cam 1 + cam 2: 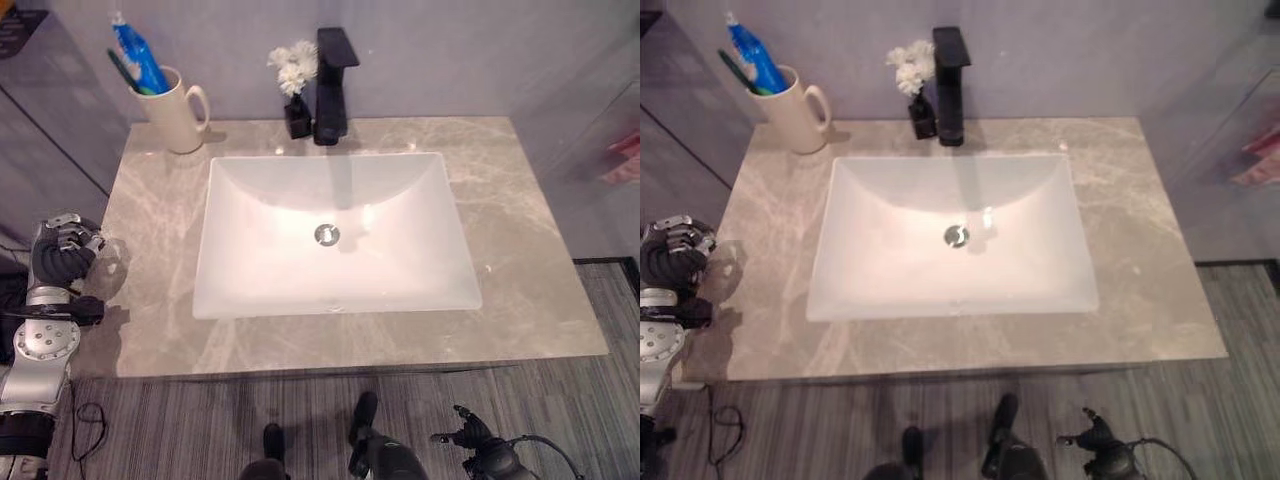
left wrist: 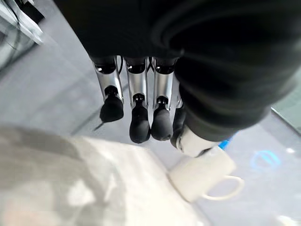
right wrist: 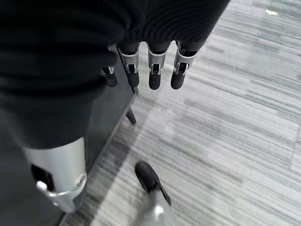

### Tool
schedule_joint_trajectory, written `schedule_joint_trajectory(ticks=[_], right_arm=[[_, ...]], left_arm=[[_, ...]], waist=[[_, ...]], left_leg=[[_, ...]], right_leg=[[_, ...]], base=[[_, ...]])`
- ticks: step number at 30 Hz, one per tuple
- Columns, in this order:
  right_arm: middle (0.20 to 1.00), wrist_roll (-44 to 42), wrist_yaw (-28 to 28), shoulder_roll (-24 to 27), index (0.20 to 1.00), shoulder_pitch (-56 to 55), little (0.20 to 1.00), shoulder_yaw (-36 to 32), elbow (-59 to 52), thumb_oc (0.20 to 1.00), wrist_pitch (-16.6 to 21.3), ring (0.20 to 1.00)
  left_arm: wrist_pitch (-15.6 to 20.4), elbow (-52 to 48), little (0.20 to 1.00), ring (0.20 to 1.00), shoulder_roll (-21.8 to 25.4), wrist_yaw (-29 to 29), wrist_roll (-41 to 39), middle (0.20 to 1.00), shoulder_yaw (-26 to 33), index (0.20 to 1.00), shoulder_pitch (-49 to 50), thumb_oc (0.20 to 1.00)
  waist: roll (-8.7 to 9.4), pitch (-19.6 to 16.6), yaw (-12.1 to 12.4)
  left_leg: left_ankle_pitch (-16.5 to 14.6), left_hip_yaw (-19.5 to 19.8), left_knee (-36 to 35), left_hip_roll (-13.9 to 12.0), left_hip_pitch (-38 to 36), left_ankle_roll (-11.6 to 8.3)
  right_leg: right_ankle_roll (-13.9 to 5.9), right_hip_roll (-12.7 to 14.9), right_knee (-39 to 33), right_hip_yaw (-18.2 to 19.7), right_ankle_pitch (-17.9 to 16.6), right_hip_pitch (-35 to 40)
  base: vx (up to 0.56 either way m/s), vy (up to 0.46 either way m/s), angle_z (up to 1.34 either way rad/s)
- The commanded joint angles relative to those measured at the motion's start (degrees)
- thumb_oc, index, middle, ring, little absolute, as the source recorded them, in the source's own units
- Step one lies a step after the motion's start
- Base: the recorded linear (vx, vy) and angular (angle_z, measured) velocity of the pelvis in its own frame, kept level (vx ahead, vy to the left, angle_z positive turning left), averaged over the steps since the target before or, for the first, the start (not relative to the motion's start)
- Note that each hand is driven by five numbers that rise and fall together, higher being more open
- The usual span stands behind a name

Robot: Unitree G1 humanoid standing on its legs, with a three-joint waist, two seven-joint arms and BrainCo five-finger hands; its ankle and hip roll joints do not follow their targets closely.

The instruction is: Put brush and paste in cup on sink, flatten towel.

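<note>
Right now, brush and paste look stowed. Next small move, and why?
Probably bring the left hand in over the counter to look for the towel. The brush and paste already stand in the cup; its fingers are curled and hold nothing.

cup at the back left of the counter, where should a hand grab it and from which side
Grip the cup around its plain body, coming from the robot's left or front. Its handle sticks out to the right, toward the faucet, and the toothpaste and brush stand up out of the top, so a top grasp is blocked. The left hand is nearer.
</note>
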State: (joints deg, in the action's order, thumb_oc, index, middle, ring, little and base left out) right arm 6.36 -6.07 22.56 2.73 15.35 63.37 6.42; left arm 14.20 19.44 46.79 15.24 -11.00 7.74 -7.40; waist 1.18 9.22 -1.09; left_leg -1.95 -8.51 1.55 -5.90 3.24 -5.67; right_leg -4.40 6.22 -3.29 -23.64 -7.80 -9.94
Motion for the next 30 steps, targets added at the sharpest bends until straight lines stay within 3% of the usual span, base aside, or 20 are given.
schedule_joint_trajectory(ticks=[1, 2, 3, 5, 6, 9, 12, 16, 19, 30], right_arm=[[1.000, -1.4, -1.4, 2.6, 1.000, 1.8, 1.000, -0.3, 1.5, 1.000, 0.4, 1.000], [1.000, -1.5, -1.5, 2.8, 1.000, 1.7, 1.000, -0.8, 1.6, 1.000, 0.2, 1.000], [1.000, -1.5, -1.5, 2.8, 1.000, 1.7, 1.000, -0.9, 1.6, 1.000, 0.2, 1.000], [1.000, -1.6, -2.0, 2.9, 1.000, 1.9, 1.000, -0.8, 1.7, 1.000, 0.2, 1.000], [1.000, -1.3, -2.1, 2.8, 1.000, 1.9, 1.000, -0.5, 2.1, 1.000, 0.3, 1.000], [1.000, -0.1, -1.7, 2.3, 1.000, 1.3, 1.000, -0.3, 3.6, 1.000, 0.1, 1.000], [1.000, 0.3, -1.9, 1.9, 1.000, 0.7, 1.000, -2.5, 5.3, 1.000, -0.7, 1.000], [1.000, 1.1, -0.6, 0.6, 1.000, 0.3, 1.000, -0.9, 3.9, 1.000, -0.5, 1.000], [1.000, 0.9, -0.3, -0.3, 1.000, -0.5, 1.000, -0.5, 2.7, 1.000, -0.6, 1.000], [1.000, 0.4, 0.6, -1.2, 1.000, -1.9, 1.000, 1.2, 1.3, 1.000, -0.8, 1.000]], left_arm=[[2.0, 0.6, 0.200, 0.200, 0.6, 1.3, -2.0, 0.200, 2.7, 0.200, -4.8, 0.200], [1.8, 0.9, 0.200, 0.200, 0.8, 1.4, -1.5, 0.200, 2.7, 0.200, -4.8, 0.200], [1.8, 0.9, 0.200, 0.200, 0.9, 1.4, -1.5, 0.200, 2.7, 0.200, -4.8, 0.200], [1.8, 1.0, 0.200, 0.200, 1.0, 2.6, -0.9, 0.200, 3.5, 0.200, -3.4, 0.200], [2.1, 0.7, 0.200, 0.200, 0.4, 2.9, -1.2, 0.200, 3.9, 0.200, -2.4, 0.200], [2.1, -0.4, 0.200, 0.200, -0.9, 1.8, -1.3, 0.200, 5.3, 0.200, -0.1, 0.200], [1.9, -1.4, 0.200, 0.200, -2.9, 0.6, -0.7, 0.200, 6.1, 0.200, 2.9, 0.200], [1.0, 0.0, 0.200, 0.200, -0.9, 1.3, 0.6, 0.200, 7.0, 0.200, 2.5, 0.200], [0.2, 1.7, 0.200, 0.200, 0.5, 1.7, 1.4, 0.200, 6.5, 0.200, 0.9, 0.200], [-2.4, 11.6, 0.200, 0.200, 7.0, 2.6, 2.3, 0.200, 1.2, 0.200, -10.0, 0.200]], waist=[[1.15, 3.3, 0.5], [1.59, 3.1, 0.7], [1.68, 3.0, 0.7], [1.31, 2.7, 2.3], [1.16, 2.8, 2.8], [0.46, 2.1, 2.8], [-0.15, 0.3, 2.6], [0.54, 0.2, 2.3], [0.81, 0.3, 1.7], [2.03, 0.6, 0.0]], left_leg=[[-3.0, -1.5, 9.6, 2.1, 5.3, 1.72], [-0.8, -2.1, 6.9, 2.1, 6.7, 2.13], [-0.5, -2.1, 6.5, 2.2, 6.6, 2.15], [7.5, 2.5, -0.7, -0.5, 9.2, 0.29], [9.0, 4.0, -3.1, -1.3, 9.7, -0.27], [9.2, 2.7, -5.5, -2.7, 6.9, -0.63], [7.3, 1.1, -5.2, -0.9, 4.7, 0.32], [5.2, -1.3, -3.3, 1.8, 3.7, 2.88], [5.1, -1.9, -4.8, 2.8, 2.8, 3.67], [4.8, -3.0, -6.6, 3.7, 2.7, 4.41]], right_leg=[[-4.22, 2.6, 2.6, 0.9, 2.2, 3.6], [-3.94, 3.2, 2.0, 0.3, 1.3, 3.7], [-3.95, 3.3, 2.0, 0.3, 1.3, 3.6], [-4.50, 3.1, 1.5, 2.6, 1.0, 4.9], [-4.63, 3.3, 1.4, 3.4, 1.2, 5.4], [-5.13, 4.2, 1.1, 4.4, 1.0, 6.4], [-6.42, 6.3, 0.4, 5.9, -0.7, 7.7], [-7.07, 8.2, 2.4, 8.5, -1.2, 7.1], [-7.83, 9.1, 2.9, 8.7, -2.5, 6.7], [-9.24, 9.8, 3.2, 8.4, -4.6, 5.2]], base=[[0.06, -0.002, -0.07], [0.06, 0.001, 0.03], [0.03, 0.075, 0.10], [0.19, 0.149, -0.06], [0.16, 0.124, -0.31], [0.16, 0.243, -0.49], [0.13, 0.194, -0.62], [0.09, 0.243, -0.31], [0.04, 0.116, -0.17], [0.03, 0.035, -0.02]])
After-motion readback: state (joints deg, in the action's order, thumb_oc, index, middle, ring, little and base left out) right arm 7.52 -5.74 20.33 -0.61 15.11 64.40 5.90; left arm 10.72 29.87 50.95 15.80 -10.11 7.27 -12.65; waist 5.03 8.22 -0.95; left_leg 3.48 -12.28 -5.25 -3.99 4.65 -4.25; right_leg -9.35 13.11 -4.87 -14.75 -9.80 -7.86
